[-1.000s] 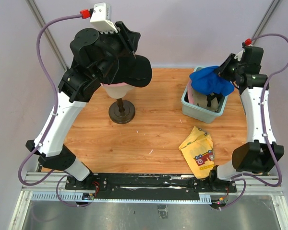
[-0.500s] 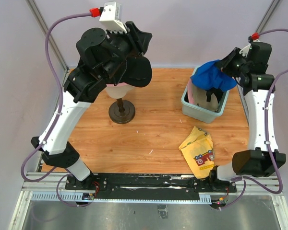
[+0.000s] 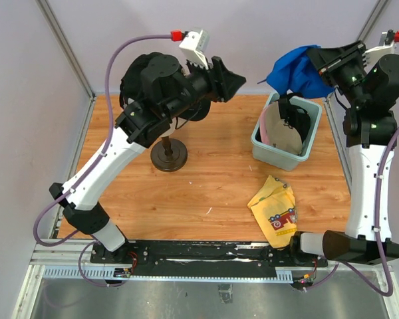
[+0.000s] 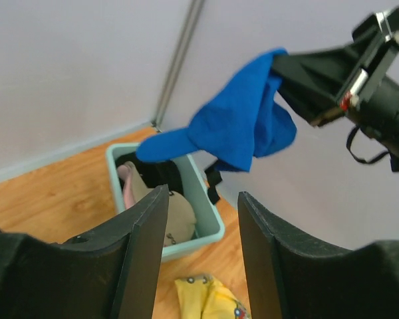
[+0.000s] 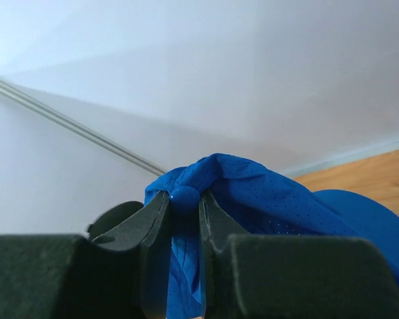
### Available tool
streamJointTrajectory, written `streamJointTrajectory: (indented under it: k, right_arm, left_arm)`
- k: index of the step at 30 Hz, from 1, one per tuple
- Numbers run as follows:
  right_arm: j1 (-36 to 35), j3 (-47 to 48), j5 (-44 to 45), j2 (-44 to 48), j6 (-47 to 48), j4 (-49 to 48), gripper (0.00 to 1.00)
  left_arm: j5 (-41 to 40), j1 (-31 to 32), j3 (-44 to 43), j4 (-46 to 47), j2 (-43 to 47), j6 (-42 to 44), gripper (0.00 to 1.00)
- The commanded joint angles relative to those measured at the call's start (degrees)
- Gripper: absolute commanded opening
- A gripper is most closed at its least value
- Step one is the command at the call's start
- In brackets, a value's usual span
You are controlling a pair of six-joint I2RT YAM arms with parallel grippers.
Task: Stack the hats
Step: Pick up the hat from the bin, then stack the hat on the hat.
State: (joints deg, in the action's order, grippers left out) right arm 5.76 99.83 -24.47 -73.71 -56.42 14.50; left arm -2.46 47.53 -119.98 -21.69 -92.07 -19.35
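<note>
My right gripper (image 3: 314, 61) is shut on the crown of a bright blue hat (image 3: 294, 74), pinching its top button (image 5: 185, 197). The hat hangs high above the teal bin (image 3: 258, 141); the left wrist view shows it dangling (image 4: 239, 126). In the bin lie a tan hat (image 3: 279, 131), a black hat (image 3: 296, 118) and a pink hat (image 4: 126, 183). My left gripper (image 3: 236, 81) is raised left of the bin and points toward it. It is open (image 4: 203, 256), with nothing between its fingers. My left arm hides the mannequin head.
The mannequin's dark round stand (image 3: 169, 157) rests on the wooden table at the left. A yellow cloth with red print (image 3: 276, 209) lies in front of the bin. Purple walls and metal frame posts close in the back and sides.
My left arm sank a little and swung right, its jaws widening. My right arm lifted the blue hat up out of the bin.
</note>
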Motion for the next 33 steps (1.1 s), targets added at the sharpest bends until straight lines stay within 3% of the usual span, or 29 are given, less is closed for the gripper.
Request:
streamJointTrajectory:
  k: [1, 12, 24, 33]
  right_arm:
    - [-2.8, 3.6, -0.6, -0.6, -10.0, -7.3, 0.01]
    - [-10.4, 9.8, 4.5, -2.1, -10.9, -5.5, 0.01]
    - [-17.0, 12.8, 5.8, -2.2, -9.7, -3.4, 0.01]
    - [-21.1, 13.1, 7.1, -1.5, -9.2, -2.6, 0.01]
  left_arm:
    - [7.5, 2.7, 2.8, 6.5, 2.3, -0.8, 0.51]
    - [6.9, 6.4, 12.7, 14.0, 5.5, -1.3, 0.55]
    - [3.3, 7.4, 12.5, 18.0, 3.6, -1.3, 0.62]
    - [-7.0, 9.1, 15.1, 23.3, 4.6, 0.8, 0.62]
